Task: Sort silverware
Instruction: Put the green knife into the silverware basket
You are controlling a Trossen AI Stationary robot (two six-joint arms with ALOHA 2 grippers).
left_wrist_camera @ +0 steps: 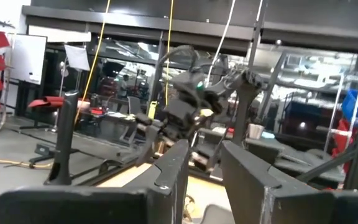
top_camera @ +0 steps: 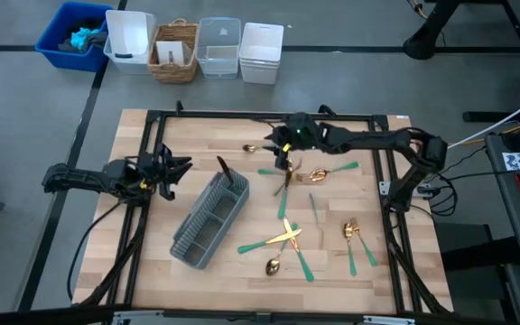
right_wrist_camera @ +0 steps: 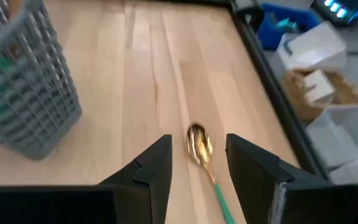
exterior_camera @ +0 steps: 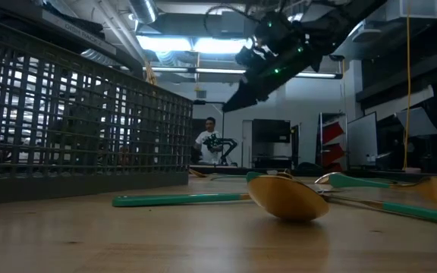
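The right claw [top_camera: 278, 137] is held above the far middle of the wooden table [top_camera: 152, 262], its fingers [right_wrist_camera: 157, 165] partly open with nothing between them. In the right wrist view, a spoon [right_wrist_camera: 199, 149] with a gold bowl and green handle is seen lying flat on the wood directly below the gap between the fingers, not touched by them. In the high view the same spoon [top_camera: 262, 145] lies near the table's far edge.

The rest of the silverware [top_camera: 283, 239] is scattered across the right half of the table: a crossed cluster near the middle front, a pair of pieces [top_camera: 355, 236] toward the right edge, and a few more just beyond the middle, beneath the right arm. Not all are lying flat on the wood.

A grey mesh caddy [top_camera: 210, 219] is set at an angle left of centre, with a few green handles faintly visible inside it.

The left claw [top_camera: 177, 171] is parked over the table's left edge, well apart from the silverware. Its fingers [left_wrist_camera: 169, 177] are seen partly spread, with a clear gap and nothing gripped.

Bins and a basket [top_camera: 174, 52] are lined up on the floor beyond the table. A person [exterior_camera: 206, 140] is seen far back in the room.
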